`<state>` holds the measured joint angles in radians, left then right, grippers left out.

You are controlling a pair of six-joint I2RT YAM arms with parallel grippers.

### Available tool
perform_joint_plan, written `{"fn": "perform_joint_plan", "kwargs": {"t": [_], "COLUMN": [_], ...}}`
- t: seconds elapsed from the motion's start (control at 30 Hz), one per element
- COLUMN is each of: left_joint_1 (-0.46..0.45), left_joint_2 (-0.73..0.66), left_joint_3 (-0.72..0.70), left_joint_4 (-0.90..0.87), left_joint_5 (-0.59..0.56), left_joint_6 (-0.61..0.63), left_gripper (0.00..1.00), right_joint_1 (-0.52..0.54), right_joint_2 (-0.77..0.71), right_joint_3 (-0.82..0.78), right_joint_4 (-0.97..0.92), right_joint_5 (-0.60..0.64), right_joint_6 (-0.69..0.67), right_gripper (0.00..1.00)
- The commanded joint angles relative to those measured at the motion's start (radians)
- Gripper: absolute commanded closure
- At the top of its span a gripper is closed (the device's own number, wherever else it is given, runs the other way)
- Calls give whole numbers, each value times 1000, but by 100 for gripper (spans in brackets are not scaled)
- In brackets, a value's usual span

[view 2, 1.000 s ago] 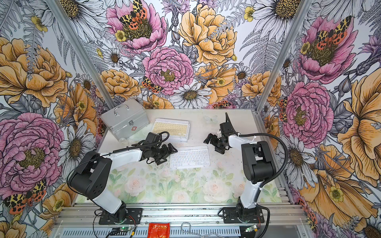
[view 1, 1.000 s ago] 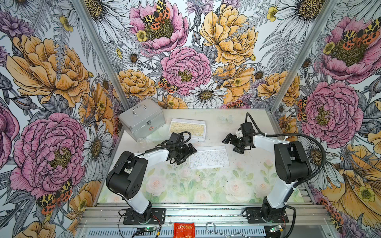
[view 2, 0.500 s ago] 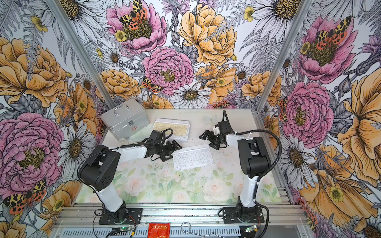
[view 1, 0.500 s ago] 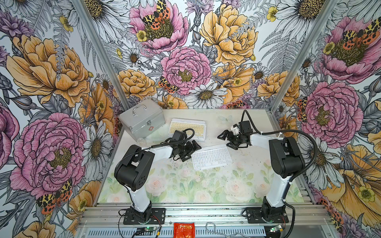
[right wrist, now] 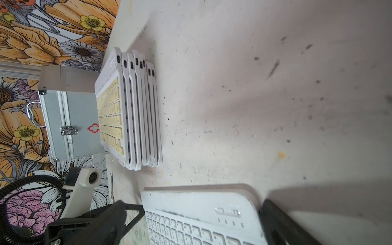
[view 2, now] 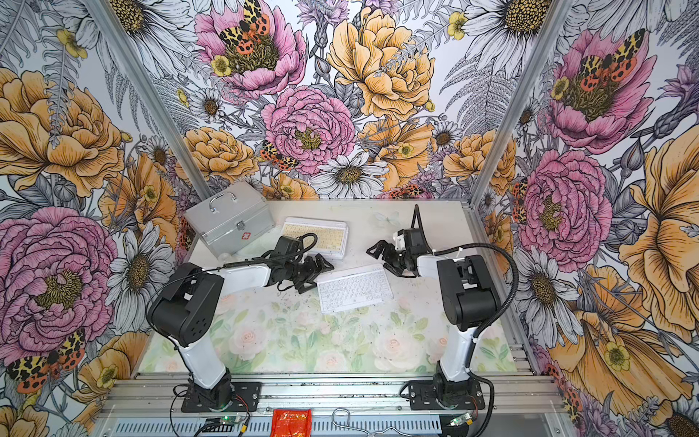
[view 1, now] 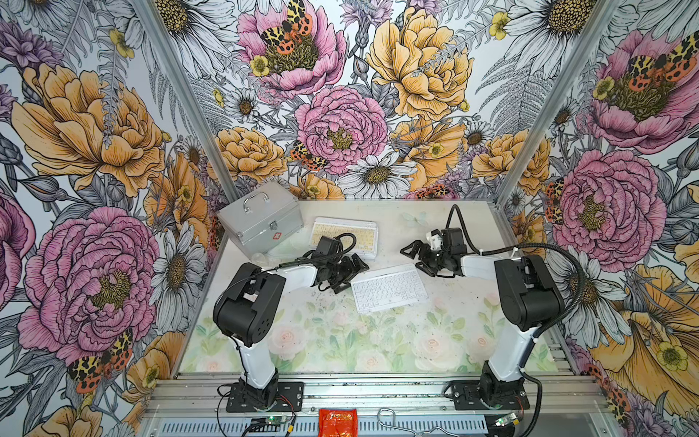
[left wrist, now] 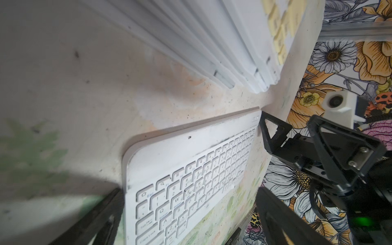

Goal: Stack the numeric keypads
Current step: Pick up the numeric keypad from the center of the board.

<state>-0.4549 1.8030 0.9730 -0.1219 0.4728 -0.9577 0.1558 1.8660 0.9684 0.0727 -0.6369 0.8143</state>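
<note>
A stack of several numeric keypads (view 1: 343,236) (view 2: 316,236), yellow keys on top, stands at the back of the table; its edges show in the right wrist view (right wrist: 135,110). One white keypad (view 1: 389,293) (view 2: 354,288) lies flat in front of it, slightly turned. My left gripper (view 1: 350,276) (left wrist: 186,222) is open at this keypad's left end, which shows between its fingers (left wrist: 95,216). My right gripper (view 1: 418,257) (right wrist: 191,237) is open at the keypad's back right corner (right wrist: 201,212). Neither holds anything.
A silver metal case (view 1: 261,221) with a handle stands at the back left, beside the stack. A red packet (view 1: 336,422) lies on the front rail. Flowered walls close in the table on three sides.
My left gripper moved right to the white keypad's left end. My right gripper moved left toward its back corner. The keypad turned slightly and slid a little right.
</note>
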Motion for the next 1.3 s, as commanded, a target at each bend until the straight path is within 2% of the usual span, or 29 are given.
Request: {"fn": "perform_joint_plan", "kwargs": {"t": [0.0,0.43,0.87,1.07,1.27], "left_joint_1": [-11,19,22,20,15], "left_joint_2": [72,69,68,80,101], "left_joint_3": [1,-3,-8,3,19], "left_joint_4": [22,21,21,22,21], "left_joint_5": [3,9,7,5,9], "left_joint_6": [-3,0,-1,-4,-7], "left_gripper": [1,1,1,1,1], "right_joint_1": [49,65,-15,2,17], "right_joint_2": [-7,-25,-3,6,-56], "right_joint_3": [-41,-71,28,-17,-78], "right_joint_4": [12,91,-88,-36,61], "right_joint_5": [-104,-128,-91,-122,-180], "right_joint_6": [55,114,-37,-20,-2], "right_gripper": [0,0,0,0,0]}}
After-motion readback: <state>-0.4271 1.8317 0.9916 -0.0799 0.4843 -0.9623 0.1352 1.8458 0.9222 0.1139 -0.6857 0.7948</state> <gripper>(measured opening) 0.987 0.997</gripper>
